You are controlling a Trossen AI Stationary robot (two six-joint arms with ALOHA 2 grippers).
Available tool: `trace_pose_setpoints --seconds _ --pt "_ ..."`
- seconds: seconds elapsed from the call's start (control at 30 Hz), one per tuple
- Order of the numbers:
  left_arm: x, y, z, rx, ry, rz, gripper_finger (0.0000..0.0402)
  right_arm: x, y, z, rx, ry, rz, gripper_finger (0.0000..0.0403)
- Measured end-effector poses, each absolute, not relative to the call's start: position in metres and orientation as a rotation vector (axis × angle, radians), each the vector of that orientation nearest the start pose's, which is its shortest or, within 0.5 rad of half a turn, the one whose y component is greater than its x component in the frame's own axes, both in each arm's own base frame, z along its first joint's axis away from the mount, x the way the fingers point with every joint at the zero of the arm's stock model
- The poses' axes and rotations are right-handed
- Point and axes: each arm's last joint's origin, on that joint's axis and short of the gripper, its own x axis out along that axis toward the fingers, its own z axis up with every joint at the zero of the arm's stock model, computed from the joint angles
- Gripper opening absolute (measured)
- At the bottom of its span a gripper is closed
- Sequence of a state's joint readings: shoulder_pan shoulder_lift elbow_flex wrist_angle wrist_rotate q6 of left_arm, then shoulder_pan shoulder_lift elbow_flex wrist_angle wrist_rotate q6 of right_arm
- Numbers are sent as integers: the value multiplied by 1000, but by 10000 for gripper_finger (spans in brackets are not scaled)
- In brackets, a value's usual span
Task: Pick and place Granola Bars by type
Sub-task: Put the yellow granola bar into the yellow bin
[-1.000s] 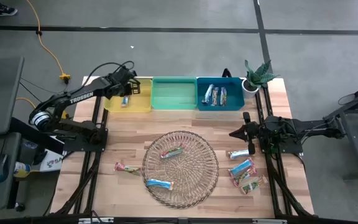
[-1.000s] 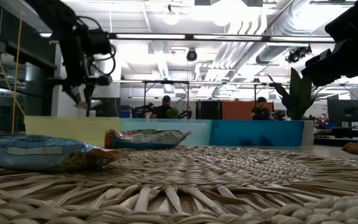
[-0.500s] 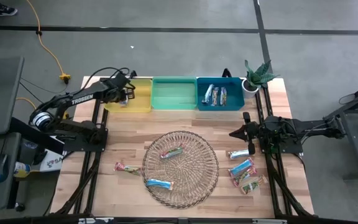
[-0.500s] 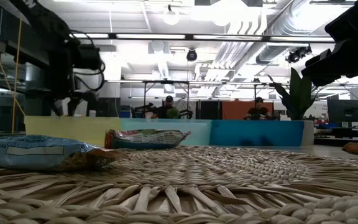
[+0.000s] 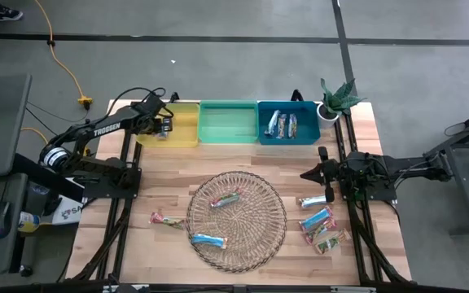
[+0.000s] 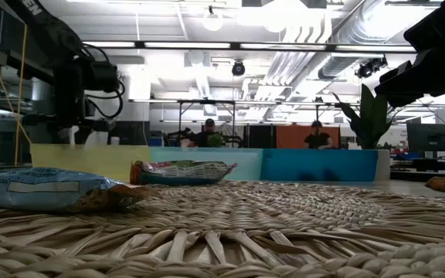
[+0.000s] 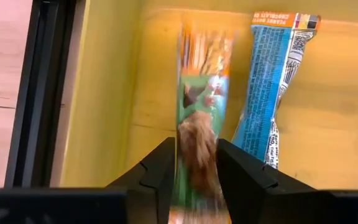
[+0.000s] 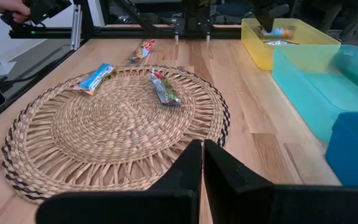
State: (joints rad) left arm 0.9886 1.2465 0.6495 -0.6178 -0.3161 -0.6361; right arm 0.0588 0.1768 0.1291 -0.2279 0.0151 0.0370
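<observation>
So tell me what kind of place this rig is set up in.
Most likely a robotics lab in an open-plan industrial workspace. The low view shows exposed ceiling ducts and people at desks behind the wooden table; the high view shows a bare concrete floor crossed by a yellow cable.

Green-orange bar [image 7: 199,118] between the left gripper's [image 7: 194,180] fingers blurred, lower end cut off by frame edge; blue bar's [image 7: 272,93] finer label print too small to read.
</observation>
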Motion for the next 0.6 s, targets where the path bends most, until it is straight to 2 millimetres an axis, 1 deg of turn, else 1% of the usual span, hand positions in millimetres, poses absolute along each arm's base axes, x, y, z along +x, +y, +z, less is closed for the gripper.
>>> trace_pose_setpoints --seconds 0.33,0.43,0.6 --pt "107 176 176 -932 839 1465 186 101 5 172 26 276 38 0" --pt "107 175 178 -937 830 1446 196 101 5 172 27 276 38 0" --pt "107 173 184 -945 788 1413 198 101 5 172 26 276 38 0"
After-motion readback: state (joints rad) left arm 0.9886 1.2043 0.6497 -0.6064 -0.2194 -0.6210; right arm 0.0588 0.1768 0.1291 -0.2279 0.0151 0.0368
